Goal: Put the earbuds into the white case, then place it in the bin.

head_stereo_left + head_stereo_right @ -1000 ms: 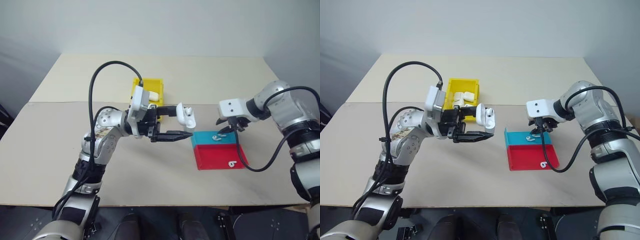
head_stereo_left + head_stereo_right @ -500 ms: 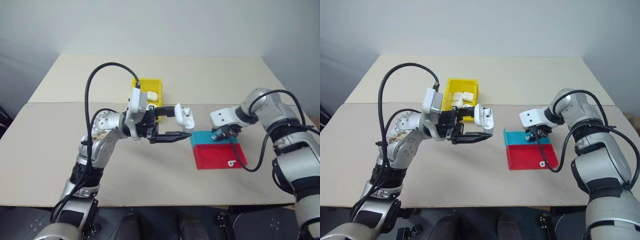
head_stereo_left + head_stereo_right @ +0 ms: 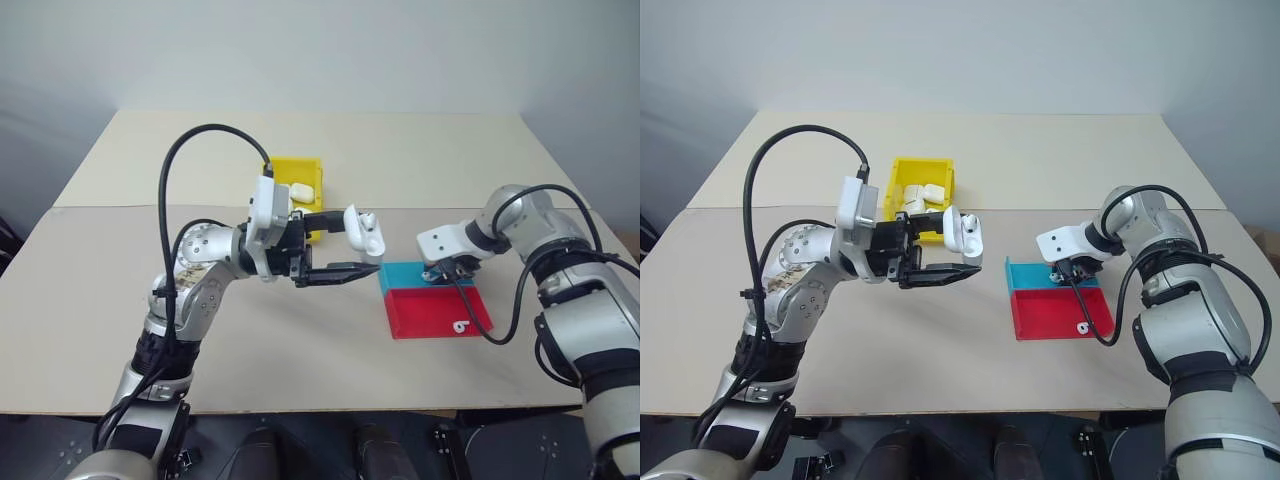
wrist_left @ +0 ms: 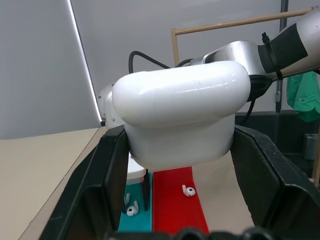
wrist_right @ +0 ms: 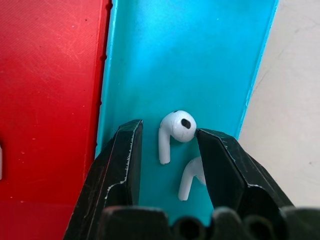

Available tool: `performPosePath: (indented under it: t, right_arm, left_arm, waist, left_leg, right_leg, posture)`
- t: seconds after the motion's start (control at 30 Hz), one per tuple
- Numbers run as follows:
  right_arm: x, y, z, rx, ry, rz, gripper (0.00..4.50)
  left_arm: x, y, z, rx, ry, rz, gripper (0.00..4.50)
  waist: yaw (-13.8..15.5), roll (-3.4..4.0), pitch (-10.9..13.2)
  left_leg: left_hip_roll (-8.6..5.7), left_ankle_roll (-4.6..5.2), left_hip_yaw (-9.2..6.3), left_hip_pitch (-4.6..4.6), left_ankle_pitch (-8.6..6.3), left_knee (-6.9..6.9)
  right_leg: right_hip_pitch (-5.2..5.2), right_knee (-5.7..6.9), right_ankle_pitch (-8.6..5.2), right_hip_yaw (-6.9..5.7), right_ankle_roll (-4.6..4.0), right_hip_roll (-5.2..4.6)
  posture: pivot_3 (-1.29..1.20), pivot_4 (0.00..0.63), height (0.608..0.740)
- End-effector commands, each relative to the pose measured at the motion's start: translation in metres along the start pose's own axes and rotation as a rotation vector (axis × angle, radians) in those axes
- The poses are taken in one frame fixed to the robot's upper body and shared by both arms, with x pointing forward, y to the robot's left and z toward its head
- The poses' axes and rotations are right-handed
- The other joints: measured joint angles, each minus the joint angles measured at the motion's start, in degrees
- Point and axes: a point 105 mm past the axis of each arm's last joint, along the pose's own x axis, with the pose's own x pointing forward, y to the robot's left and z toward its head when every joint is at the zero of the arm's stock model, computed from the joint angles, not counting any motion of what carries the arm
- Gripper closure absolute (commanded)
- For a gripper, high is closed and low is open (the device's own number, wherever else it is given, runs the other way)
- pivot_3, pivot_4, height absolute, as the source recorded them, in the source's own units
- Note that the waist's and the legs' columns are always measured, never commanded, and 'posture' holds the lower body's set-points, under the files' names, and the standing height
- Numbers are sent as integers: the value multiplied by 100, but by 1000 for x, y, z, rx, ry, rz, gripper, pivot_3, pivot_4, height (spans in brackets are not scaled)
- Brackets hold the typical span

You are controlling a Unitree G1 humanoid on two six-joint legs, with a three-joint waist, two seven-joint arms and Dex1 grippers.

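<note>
- The right gripper (image 5: 167, 145) points down into the teal section of the flat teal-and-red plastic tray (image 3: 432, 325), its two black fingers parted narrowly on either side of a tiny glossy white stemmed earbud (image 5: 172, 134) without yet pinching it.
- A second identical earbud (image 5: 190, 177) lies just beside the first, against the inner face of one finger.
- A third earbud (image 3: 461, 326) lies apart on the red section of the tray.
- The left gripper (image 3: 362, 250) is raised above the beige table (image 3: 420, 160), left of the tray, clamped on the small glossy white rounded case (image 3: 365, 232), whose lid is up.
- The bright yellow rectangular plastic bin (image 3: 272, 172) sits on the table behind the left arm, with white cases (image 3: 304, 189) inside.
</note>
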Motion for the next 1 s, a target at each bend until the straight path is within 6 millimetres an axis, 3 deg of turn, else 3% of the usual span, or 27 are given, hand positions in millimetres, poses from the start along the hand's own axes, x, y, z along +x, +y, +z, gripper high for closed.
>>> performPosePath:
  t: [0.03, 0.1, 0.13, 0.33, 0.53, 0.63, 0.77, 0.9, 1.0]
  right_arm:
    - [-1, -2, 1, -15, 2, -9, 3156]
    - [1, 0, 0, -17, 3, -6, 3818]
    - [1, 1, 0, -16, 5, 0, 3879]
    - [0, 4, -3, -2, 0, 9, 3879]
    - [-27, -10, 6, 141, -137, -79, 3879]
    - [-47, -14, 15, 213, -239, -107, 3879]
    - [-92, -11, 37, 300, -480, -196, 3879]
    - [-151, 2, 74, 401, -875, -285, 3879]
    - [-183, 16, 98, 439, -1135, -347, 3879]
  left_arm:
    - [-1, -2, 11, 37, -27, -2, 1705]
    - [-1, -3, 12, 37, -27, 0, 1705]
    - [-1, -3, 12, 37, -27, 0, 1705]
    - [0, -5, 12, 36, -28, 0, 1705]
    - [0, -4, 12, 29, -27, -9, 1705]
    - [-1, -2, 12, 25, -25, -14, 1705]
    - [0, 4, 13, 19, -33, -29, 1705]
    - [2, 8, 12, 18, -36, -38, 1705]
    - [4, 7, 10, 3, -40, -61, 1705]
  waist:
    - [2, 0, 0]
    - [3, 0, 0]
    - [3, 0, 0]
    - [3, 0, 0]
    - [6, 1, 0]
    - [15, 6, 3]
    - [70, 8, 5]
    - [113, 8, 5]
    - [119, 8, 4]
  left_leg:
    - [0, 0, 0, 0, 0, 0]
    - [0, 0, 0, 1, 0, 0]
    - [0, 0, 0, 1, 0, 0]
    - [0, 0, 0, 1, 0, 0]
    - [0, -1, 0, -1, 1, 0]
    - [0, -1, 0, -5, 1, 0]
    - [1, 1, -1, -9, 0, 0]
    - [1, 4, -2, -12, -2, 2]
    - [1, 5, -3, -10, -3, 1]
  right_leg:
    - [0, 0, 0, 0, 0, 0]
    - [2, 0, 0, 0, 0, 0]
    - [2, 0, 0, 0, 0, 0]
    - [2, 0, 0, 0, 0, 0]
    - [0, 2, 0, 0, 0, 0]
    - [-4, 1, 0, 0, 0, 0]
    - [-5, 1, 0, -1, 0, 0]
    - [-4, 0, 0, -2, 0, 0]
    - [-3, 1, 0, -1, 0, 1]
  posture:
    - [0, 150, 740]
    - [0, 150, 740]
    - [0, 150, 740]
    - [0, 150, 740]
    - [0, 150, 740]
    - [0, 150, 740]
    - [0, 150, 740]
    - [0, 150, 740]
    - [0, 150, 740]
